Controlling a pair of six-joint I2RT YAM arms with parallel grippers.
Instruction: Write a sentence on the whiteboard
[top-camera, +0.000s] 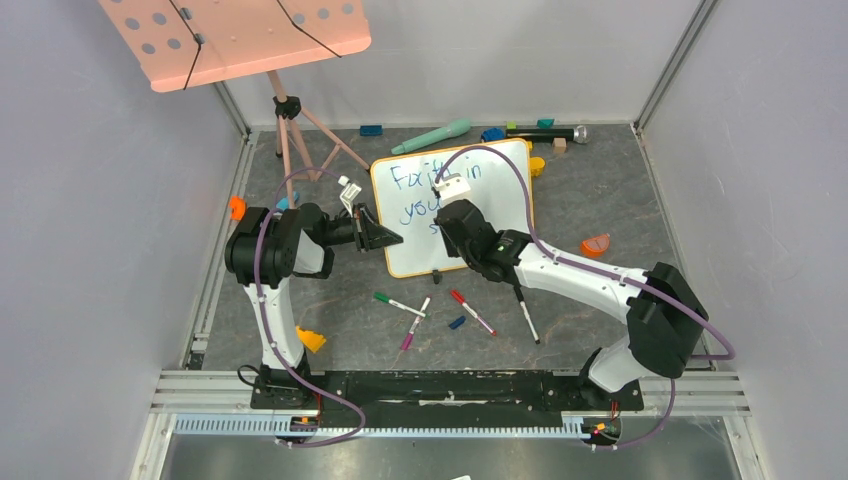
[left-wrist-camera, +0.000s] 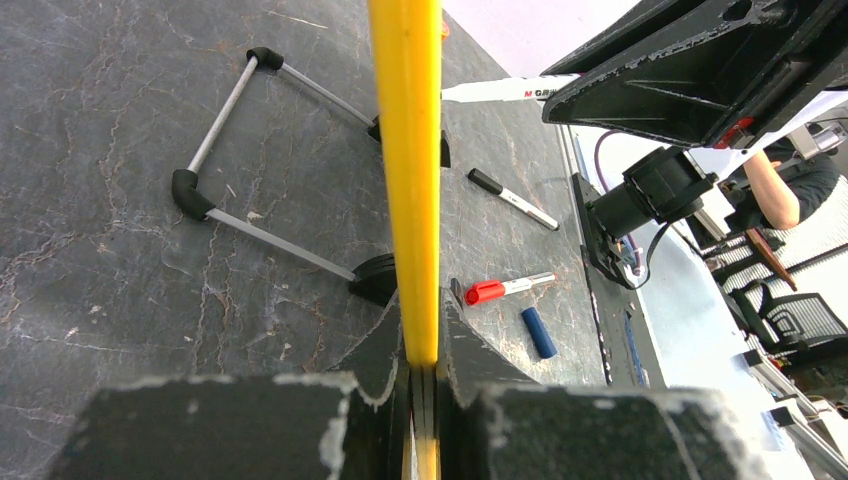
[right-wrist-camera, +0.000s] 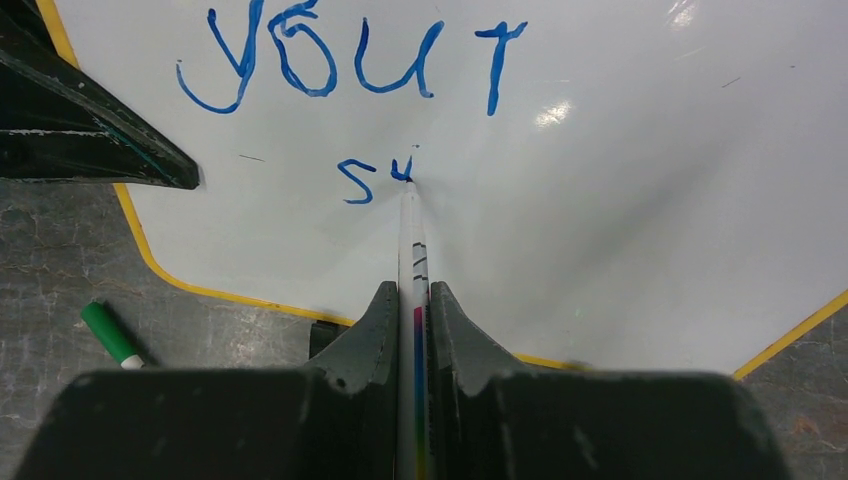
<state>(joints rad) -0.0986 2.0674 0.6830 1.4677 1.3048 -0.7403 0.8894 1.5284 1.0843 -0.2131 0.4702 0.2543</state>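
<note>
Writing the third line is in hand: the right gripper (right-wrist-camera: 412, 300), jaws closed on a marker (right-wrist-camera: 409, 235), is pressing its tip to the mid-table whiteboard (right-wrist-camera: 620, 220) below "your"; the left gripper (left-wrist-camera: 422, 335) is clamping the board's left frame (left-wrist-camera: 405, 150). Next: steady strokes completing the sentence (right-wrist-camera: 496, 70).

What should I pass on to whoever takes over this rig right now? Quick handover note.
Left end effector: shut on the framed edge of the whiteboard.
Right end effector: shut on the marker, tip touching the board under "your".
Done: the sentence has a top line, "your", then "s" and a partial letter.
Left: finish the third line.
</note>
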